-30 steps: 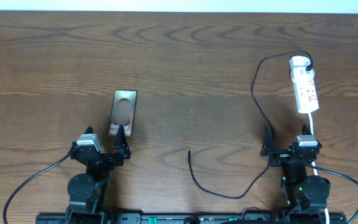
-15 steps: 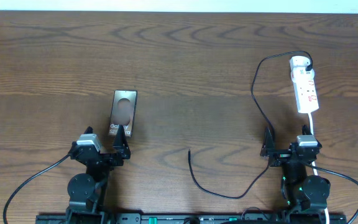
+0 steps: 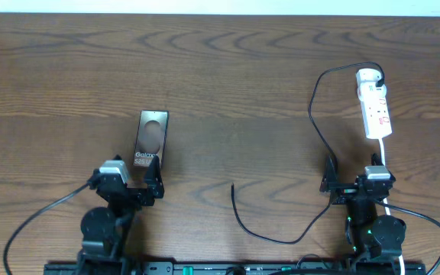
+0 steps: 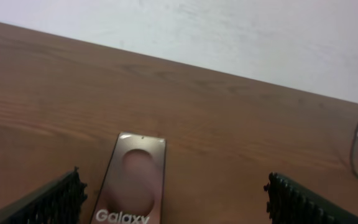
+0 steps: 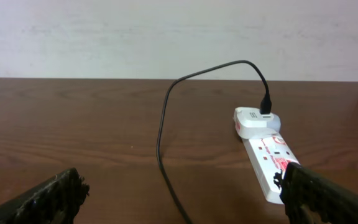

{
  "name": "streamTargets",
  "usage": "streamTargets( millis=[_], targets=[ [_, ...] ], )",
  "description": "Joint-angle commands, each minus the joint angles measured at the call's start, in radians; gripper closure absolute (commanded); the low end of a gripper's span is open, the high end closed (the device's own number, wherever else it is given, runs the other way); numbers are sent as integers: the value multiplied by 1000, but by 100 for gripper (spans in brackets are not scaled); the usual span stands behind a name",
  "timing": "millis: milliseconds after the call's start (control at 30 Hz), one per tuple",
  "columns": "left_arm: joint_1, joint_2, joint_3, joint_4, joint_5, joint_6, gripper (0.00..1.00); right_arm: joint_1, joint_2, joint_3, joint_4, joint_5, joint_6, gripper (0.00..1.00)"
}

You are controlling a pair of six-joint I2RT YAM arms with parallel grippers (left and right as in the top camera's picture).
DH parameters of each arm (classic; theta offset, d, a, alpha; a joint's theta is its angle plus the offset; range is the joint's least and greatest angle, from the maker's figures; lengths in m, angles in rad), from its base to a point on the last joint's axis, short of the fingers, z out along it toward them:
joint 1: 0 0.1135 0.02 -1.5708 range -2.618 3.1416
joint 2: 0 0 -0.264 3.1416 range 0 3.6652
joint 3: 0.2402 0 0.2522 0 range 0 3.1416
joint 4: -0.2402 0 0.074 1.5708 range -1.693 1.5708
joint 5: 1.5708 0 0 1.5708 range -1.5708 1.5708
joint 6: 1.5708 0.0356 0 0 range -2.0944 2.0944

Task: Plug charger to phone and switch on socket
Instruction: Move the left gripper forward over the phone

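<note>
A brown wooden tabletop fills the view from above. A pale wall stands behind its far edge.

The phone lies flat on the left side of the tabletop. It is silver-grey, with white "Galaxy" letters at its near end and a round dark spot near its far end. Nothing is plugged into it.

The left hand sits right at the near end of the phone. Its two fingers are wide apart and hold nothing. In the left wrist view the phone lies between the fingers, closer to the left one.

The charger is well apart from the phone, over on the right. Its white plug sits in the far end of the socket. The thin black cable loops up from the plug, runs down to the near side, passes by the right arm, and curls back to the left. Its small tip lies loose on the bare wood between the two arms.

The socket is a white strip with red marks, lying at the far right. I cannot tell if its switch is on. Its white cord runs from its near end to the right arm.

The right hand is near the socket's near end. Its fingers are wide apart too and hold nothing.
</note>
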Motion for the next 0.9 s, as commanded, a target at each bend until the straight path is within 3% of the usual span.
streamTargets(
  millis=[0,167,333,467,667,700,733,767,800,833,867],
  targets=[
    [2,207,226,-34,20,22,8,9,-2,-1,-5,14,-11,1],
    [2,718,742,-346,56,72,8,9,-2,-1,-5,14,-11,1],
    [2,1203,1303,-813,65,177,8,9,-2,-1,-5,14,-11,1],
    [2,1423,1490,-975,65,194,8,9,-2,-1,-5,14,-11,1],
    [2,1583,1493,-974,66,194,8,9,-2,-1,-5,14,-11,1],
    [2,1599,1493,-974,65,194,23,9,-2,-1,-5,14,-11,1],
    [2,1617,1493,-974,65,195,59,9,-2,-1,-5,14,-11,1],
    [2,1627,1493,-974,65,194,75,9,-2,-1,-5,14,-11,1],
    [2,1635,1493,-974,65,194,75,9,-2,-1,-5,14,-11,1],
    [2,1640,1493,-973,65,194,61,9,-2,-1,-5,14,-11,1],
    [2,1642,1493,-973,65,194,17,9,-2,-1,-5,14,-11,1]
  ],
)
